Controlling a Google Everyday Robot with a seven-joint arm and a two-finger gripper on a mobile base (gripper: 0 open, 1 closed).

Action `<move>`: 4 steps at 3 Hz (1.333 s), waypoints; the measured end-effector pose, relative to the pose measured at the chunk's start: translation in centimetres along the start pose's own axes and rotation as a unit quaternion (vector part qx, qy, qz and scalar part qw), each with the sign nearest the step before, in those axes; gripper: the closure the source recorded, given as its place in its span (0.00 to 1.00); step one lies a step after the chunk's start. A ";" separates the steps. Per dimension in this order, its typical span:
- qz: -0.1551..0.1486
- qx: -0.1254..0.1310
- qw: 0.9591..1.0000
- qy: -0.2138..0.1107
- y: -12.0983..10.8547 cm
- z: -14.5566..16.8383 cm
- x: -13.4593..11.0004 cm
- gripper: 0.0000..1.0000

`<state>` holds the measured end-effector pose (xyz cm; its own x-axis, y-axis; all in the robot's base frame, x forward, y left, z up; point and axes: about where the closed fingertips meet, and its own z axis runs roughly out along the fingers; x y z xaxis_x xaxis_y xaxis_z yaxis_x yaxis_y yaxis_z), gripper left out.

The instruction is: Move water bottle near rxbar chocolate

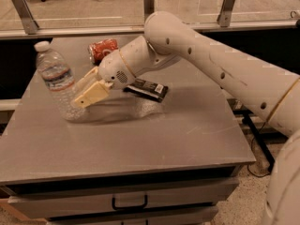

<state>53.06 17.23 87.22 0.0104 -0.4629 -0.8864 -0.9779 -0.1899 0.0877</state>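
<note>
gripper [78,100]: low at the water bottle's [56,76] right side, fingers parted, not clamped on it
water bottle: tilted, on the table's [140,144] left, apart from rxbar chocolate [147,89]
grip: straddle it squarely before closing (it looks tippy)

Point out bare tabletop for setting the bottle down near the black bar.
Free: the front strip of the grey table, and its right side past the flat black-wrapped bar. Crowded: back left, where the gripper sits beside the tilted clear ribbed plastic bottle, orange soda can behind.
</note>
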 end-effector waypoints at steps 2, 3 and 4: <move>0.000 -0.028 1.000 -0.010 0.6 1.0 0.1 0.64; 0.004 -0.013 1.000 -0.018 0.9 0.9 0.3 0.87; 0.005 0.023 0.999 -0.035 0.4 -0.5 0.5 1.00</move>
<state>52.82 16.51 87.08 -0.0117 -0.4030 -0.9151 -0.9865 -0.1449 0.0764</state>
